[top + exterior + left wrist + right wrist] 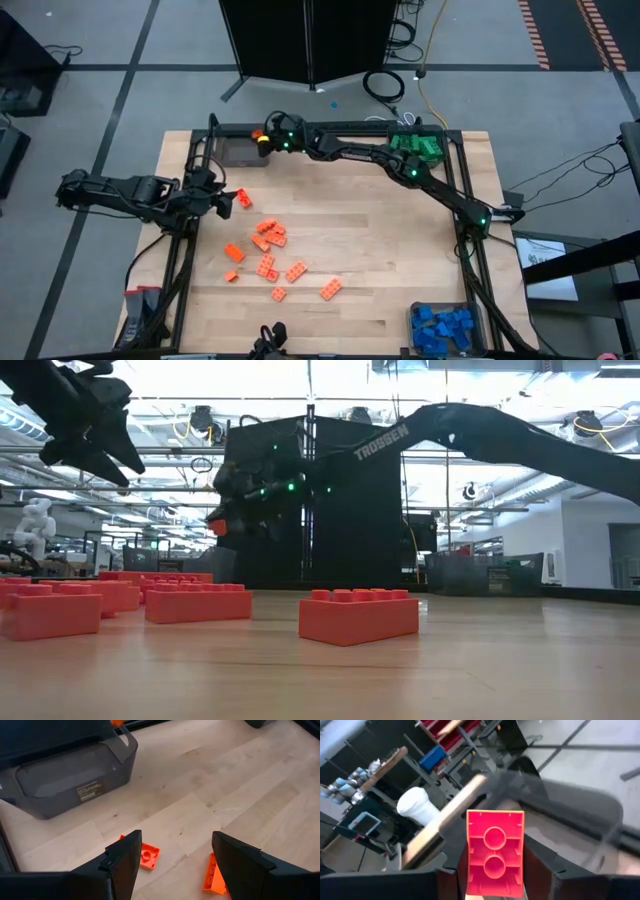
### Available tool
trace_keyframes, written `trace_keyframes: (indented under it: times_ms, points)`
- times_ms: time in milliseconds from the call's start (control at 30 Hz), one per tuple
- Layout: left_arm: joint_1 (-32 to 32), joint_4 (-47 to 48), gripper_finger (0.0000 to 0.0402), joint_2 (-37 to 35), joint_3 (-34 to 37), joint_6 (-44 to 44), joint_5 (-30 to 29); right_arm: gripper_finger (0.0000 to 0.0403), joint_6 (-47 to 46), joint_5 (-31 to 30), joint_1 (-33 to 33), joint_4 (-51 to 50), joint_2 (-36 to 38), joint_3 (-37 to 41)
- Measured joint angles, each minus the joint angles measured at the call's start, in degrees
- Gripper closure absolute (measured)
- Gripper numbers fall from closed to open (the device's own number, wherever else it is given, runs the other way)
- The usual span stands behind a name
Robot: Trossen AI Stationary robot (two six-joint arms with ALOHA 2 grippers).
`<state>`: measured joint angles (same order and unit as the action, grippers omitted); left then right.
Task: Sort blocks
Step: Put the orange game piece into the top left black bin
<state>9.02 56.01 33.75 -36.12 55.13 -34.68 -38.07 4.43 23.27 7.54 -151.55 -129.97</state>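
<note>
Overhead, right gripper [264,139] was clamped on an orange block [494,852] above the grey bin [240,151] at the table's far edge. Left gripper [226,201] hovered, fingers apart, beside scattered orange blocks [270,236].

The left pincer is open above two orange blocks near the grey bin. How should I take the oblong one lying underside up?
Take the oblong orange block by two opposite flat side walls, coming straight down from above. It lies flat with its hollow underside up, so the walls are the only firm faces. The left pincer is open wide enough to straddle it; shift off the other orange block beside it. The grey bin stands apart.
</note>
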Motion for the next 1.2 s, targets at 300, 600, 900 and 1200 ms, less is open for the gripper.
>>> trace_keyframes:
  times_ms: [300, 600, 900, 1200]
  points:
    - [0.0, 0.0, 0.0157, 0.4, 0.0, -0.2, 0.0, 0.0284, 2.5, 1.5, 0.0, 0.4, -0.3, 0.0]
    - [0.0, 0.1, 0.0157, 0.4, 0.0, -0.7, -0.1, 0.0155, 2.8, 0.3, 0.0, 0.5, -0.3, 0.0]
    - [0.0, 0.8, 0.0157, 0.6, 0.0, -1.6, 0.6, 0.0172, 2.2, 11.6, 0.3, 0.6, 0.5, -1.3]
    - [-3.5, 1.1, 0.0215, 15.0, 0.0, 6.1, 7.0, 0.024, 16.7, 24.3, 1.3, -12.6, 15.8, -4.5]
